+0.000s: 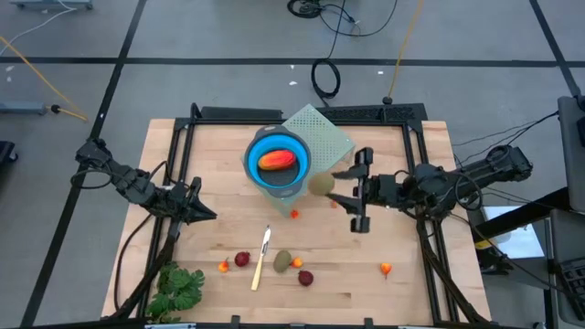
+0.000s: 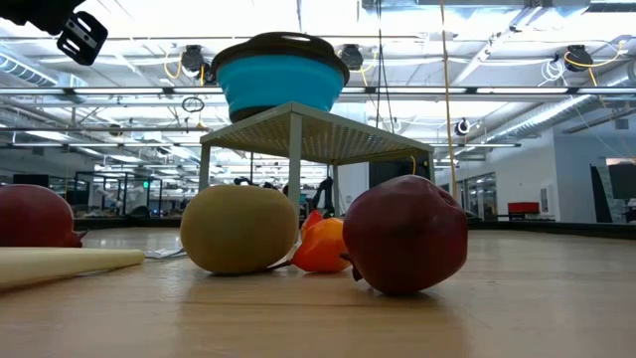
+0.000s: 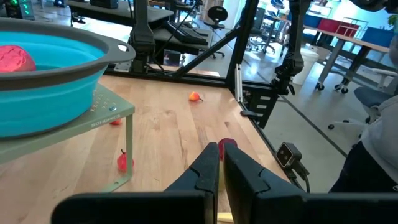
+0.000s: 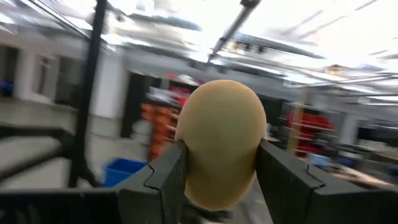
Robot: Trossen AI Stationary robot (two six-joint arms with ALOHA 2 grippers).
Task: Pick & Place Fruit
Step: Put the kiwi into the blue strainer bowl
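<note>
A blue bowl (image 1: pixel 277 174) stands on a small pale-green rack (image 1: pixel 320 135) at the table's far middle, with an orange-red oblong fruit (image 1: pixel 277 161) inside. My right gripper (image 1: pixel 335 186) is just right of the bowl, shut on a tan oval fruit (image 4: pixel 221 140). My left gripper (image 1: pixel 208 213) hovers shut at the left, holding nothing. On the near table lie dark red balls (image 1: pixel 242 260) (image 1: pixel 305 277), a brown-green oval (image 1: pixel 282 261) and small orange bits (image 1: pixel 223 266) (image 1: pixel 386 269). My right gripper pinches the tan oval fruit between its two fingers (image 4: pixel 163 177), one on each of its opposite sides (image 4: pixel 186 155). The fingers reach in about level from the table's right side. The fruit (image 1: pixel 320 185) is lifted clear of the table, next to the bowl's rim.
A pale cream stick (image 1: pixel 261 259) lies among the near fruit, and a leafy green bunch (image 1: pixel 178 288) sits at the near left corner. A small red bit (image 1: pixel 294 214) lies in front of the rack. A black frame (image 1: pixel 302 113) borders the table.
</note>
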